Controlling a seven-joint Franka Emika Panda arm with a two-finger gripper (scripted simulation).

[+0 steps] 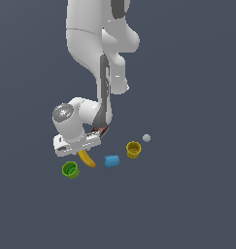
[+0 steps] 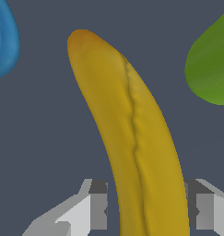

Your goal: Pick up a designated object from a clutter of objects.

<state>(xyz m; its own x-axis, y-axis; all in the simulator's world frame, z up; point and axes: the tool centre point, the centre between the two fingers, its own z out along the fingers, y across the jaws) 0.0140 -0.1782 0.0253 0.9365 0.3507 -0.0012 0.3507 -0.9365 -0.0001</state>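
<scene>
The banana (image 1: 87, 160) is long, curved and yellow, and lies on the dark floor between the green cup (image 1: 70, 169) and the blue cup (image 1: 111, 161). My gripper (image 1: 83, 151) is low right over the banana's near end. In the wrist view the banana (image 2: 132, 120) runs lengthwise between my two grey fingers (image 2: 97, 205). The gripper (image 2: 148, 207) is open and straddles it; a narrow gap shows on one side, while the other finger is at the peel's edge. The banana's orange-brown tip points away from the hand.
A yellow cup (image 1: 133, 149) and a small pale grey ball (image 1: 146, 138) lie further to the exterior view's right. A dark red-brown box (image 1: 99, 131) is mostly hidden behind the wrist. The blue cup (image 2: 2, 41) and green cup (image 2: 212, 64) flank the banana in the wrist view.
</scene>
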